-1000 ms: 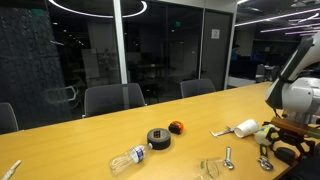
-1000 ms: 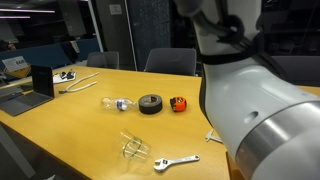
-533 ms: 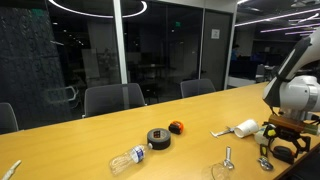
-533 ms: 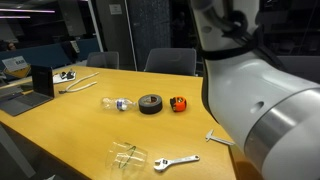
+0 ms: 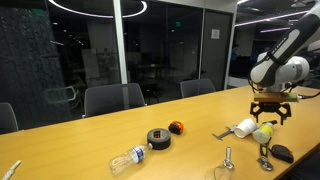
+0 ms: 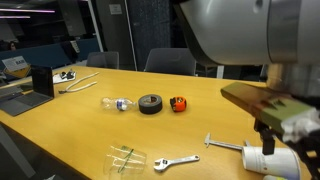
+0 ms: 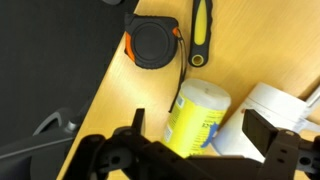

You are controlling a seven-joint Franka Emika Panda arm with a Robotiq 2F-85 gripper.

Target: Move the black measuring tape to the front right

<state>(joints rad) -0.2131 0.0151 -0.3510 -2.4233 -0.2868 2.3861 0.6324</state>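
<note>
While the gripper (image 5: 270, 118) hangs above the end of the table (image 5: 195, 108), jaws spread wide and grasping nothing, the black measuring tape (image 5: 283, 152) lies flat on the wood below it and off to one side, hard by the table's edge in an exterior view.

Over to the wrist view: the tape (image 7: 152, 43) shows its broad face up, black with an orange rim. One flank sits right at the table edge, with dark floor beyond and no spare wood there. On the other flank a yellow-and-black tool handle (image 7: 200, 30) lies just beside it, running roughly along the edge. Nearer the fingers (image 7: 135, 125) lies a yellow-green cylinder (image 7: 198, 120), with a white object (image 7: 275, 105) just beside that, so this corner is crowded.

As for orientation, the case reads as a low oval from outside, its longer axis across the picture. From the wrist it is nearly round, with a squarer corner away from the tool handle. Which way the tape mouth points, I cannot tell.

Further in, a wrench (image 5: 228, 156) lies near the front edge. The black tape roll (image 5: 158, 137), a small orange-and-black object (image 5: 176, 127) and a plastic bottle (image 5: 128, 157) sit mid-table, well apart from the tape. Bare wood shows between the wrench and the roll.
</note>
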